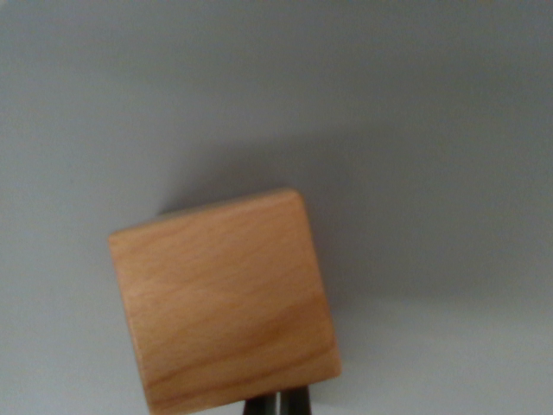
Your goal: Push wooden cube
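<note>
The wooden cube [223,303] is warm honey-brown with darker grain streaks, on a plain grey surface [432,130].

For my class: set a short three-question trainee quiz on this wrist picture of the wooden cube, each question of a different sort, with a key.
1. True or false: the wooden cube lies square to the picture's edges.
2. Multiple choice: the dark fingers show at (A) the top edge, (B) the bottom edge, just below the cube, (C) the wrist view's left edge.
3. Fill in: the cube rests on a plain ____ surface.

Key:
1. False; it is turned slightly.
2. B; the two fingers stand close together with only a thin gap.
3. Grey.
</note>
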